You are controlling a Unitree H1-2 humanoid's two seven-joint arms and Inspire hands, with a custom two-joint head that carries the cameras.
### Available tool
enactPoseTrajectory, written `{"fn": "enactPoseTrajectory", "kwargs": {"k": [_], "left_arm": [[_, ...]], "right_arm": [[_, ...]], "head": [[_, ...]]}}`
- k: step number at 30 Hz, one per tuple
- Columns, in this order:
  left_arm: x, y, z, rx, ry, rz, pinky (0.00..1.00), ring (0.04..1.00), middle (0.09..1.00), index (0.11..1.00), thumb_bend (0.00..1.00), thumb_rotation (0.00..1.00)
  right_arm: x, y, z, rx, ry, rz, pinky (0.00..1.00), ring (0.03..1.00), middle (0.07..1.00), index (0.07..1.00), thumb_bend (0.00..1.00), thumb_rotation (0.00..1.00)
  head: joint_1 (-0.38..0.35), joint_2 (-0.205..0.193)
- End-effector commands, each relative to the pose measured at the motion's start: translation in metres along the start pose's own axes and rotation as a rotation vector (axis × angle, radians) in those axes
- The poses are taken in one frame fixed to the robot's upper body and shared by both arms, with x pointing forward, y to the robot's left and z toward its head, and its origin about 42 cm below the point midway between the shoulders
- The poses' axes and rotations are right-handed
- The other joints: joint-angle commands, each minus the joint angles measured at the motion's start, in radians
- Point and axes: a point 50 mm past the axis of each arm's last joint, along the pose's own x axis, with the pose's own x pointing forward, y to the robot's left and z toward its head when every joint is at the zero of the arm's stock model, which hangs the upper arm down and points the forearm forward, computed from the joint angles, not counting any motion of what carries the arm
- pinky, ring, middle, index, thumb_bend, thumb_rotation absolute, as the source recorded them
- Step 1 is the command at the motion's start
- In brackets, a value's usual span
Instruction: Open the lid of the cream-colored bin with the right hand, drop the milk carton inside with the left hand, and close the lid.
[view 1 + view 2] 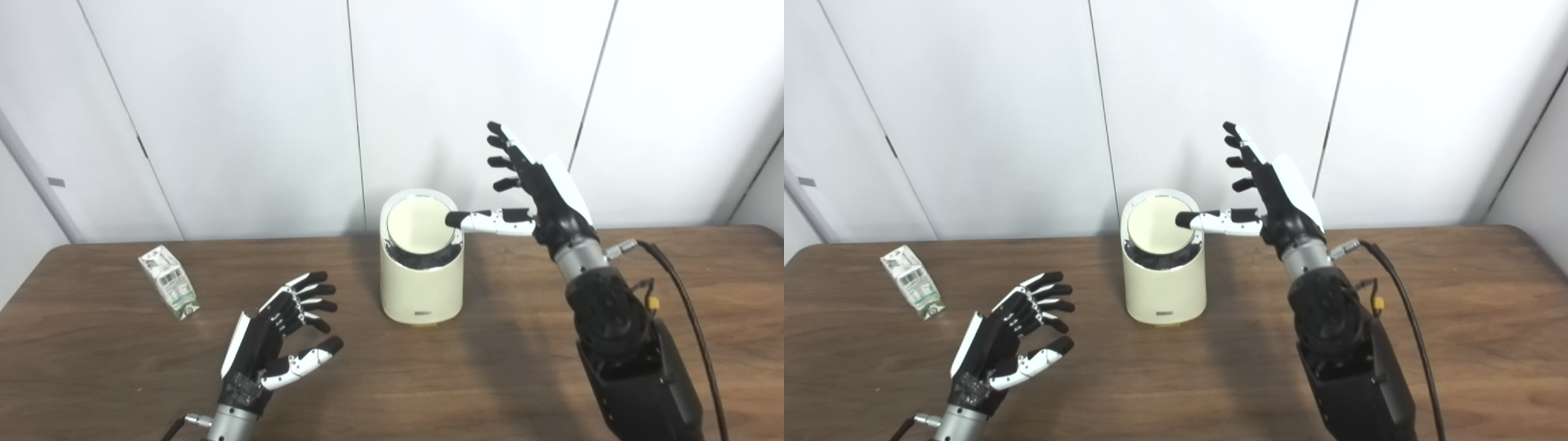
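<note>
The cream-colored bin (421, 288) stands at the middle of the table, its round lid (418, 225) closed, with a dark shiny rim showing along the front edge. My right hand (539, 196) is raised beside the bin on the right, fingers spread upward, its thumb lying across the lid's right edge. A small white and green milk carton (169, 282) lies on the table at the left. My left hand (278, 334) hovers low over the table between carton and bin, open and holding nothing.
The brown wooden table (490, 367) runs the width of the view, with white wall panels close behind it. A black cable (689, 306) hangs along my right forearm.
</note>
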Motion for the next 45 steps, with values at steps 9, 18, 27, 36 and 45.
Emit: {"fn": "enactPoseTrajectory", "kwargs": {"k": [9, 18, 27, 36, 45], "left_arm": [[0.003, -0.005, 0.000, -0.002, -0.027, 0.003, 0.52, 0.681, 0.753, 0.816, 0.64, 0.13], [0.004, -0.006, 0.001, -0.001, -0.027, -0.001, 0.53, 0.685, 0.751, 0.813, 0.65, 0.13], [0.005, -0.010, 0.002, -0.009, -0.032, -0.004, 0.52, 0.679, 0.747, 0.810, 0.65, 0.13], [0.006, -0.011, 0.005, -0.008, -0.040, 0.001, 0.52, 0.676, 0.746, 0.814, 0.65, 0.13], [0.005, -0.011, 0.008, -0.016, -0.038, -0.003, 0.51, 0.666, 0.744, 0.813, 0.66, 0.12]], "right_arm": [[0.046, -0.001, 0.033, -0.078, -0.031, 0.026, 0.68, 0.872, 0.943, 0.943, 0.80, 0.35], [0.063, 0.017, 0.033, -0.111, -0.015, 0.053, 0.72, 0.896, 0.948, 0.942, 0.86, 0.34], [0.065, 0.026, 0.026, -0.136, -0.003, 0.090, 0.78, 0.909, 0.950, 0.956, 0.92, 0.34], [0.054, 0.030, 0.022, -0.181, 0.000, 0.114, 0.74, 0.885, 0.935, 0.959, 0.93, 0.34], [0.042, 0.038, 0.008, -0.185, 0.047, 0.148, 0.69, 0.875, 0.943, 0.952, 0.93, 0.27]], "head": [[0.008, 0.001], [0.011, 0.006], [0.021, 0.010], [0.028, 0.019], [0.029, 0.026]]}}
